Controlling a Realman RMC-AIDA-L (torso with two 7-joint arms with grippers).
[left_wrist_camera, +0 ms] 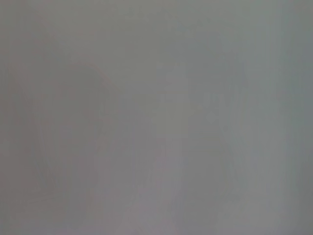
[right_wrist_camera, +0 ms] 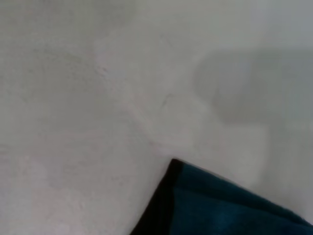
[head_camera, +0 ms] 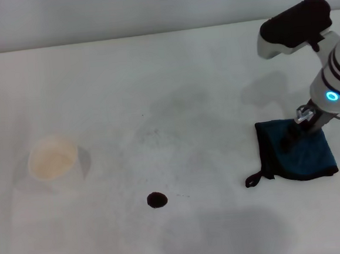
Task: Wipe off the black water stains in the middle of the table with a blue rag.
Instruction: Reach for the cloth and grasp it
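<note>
The blue rag [head_camera: 295,150] lies at 3 o'clock on the desk [head_camera: 183,73]; the right claw [head_camera: 290,137] presses onto it, grip unreadable. The black water stains [head_camera: 157,200]: 1 blot at 6 o'clock.

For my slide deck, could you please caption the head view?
Right end effector reaches down onto the blue rag; black water stain remains mid-table.

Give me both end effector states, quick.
Left end effector: not in view.
Right end effector: down on the blue rag; open or closed cannot be told.
</note>
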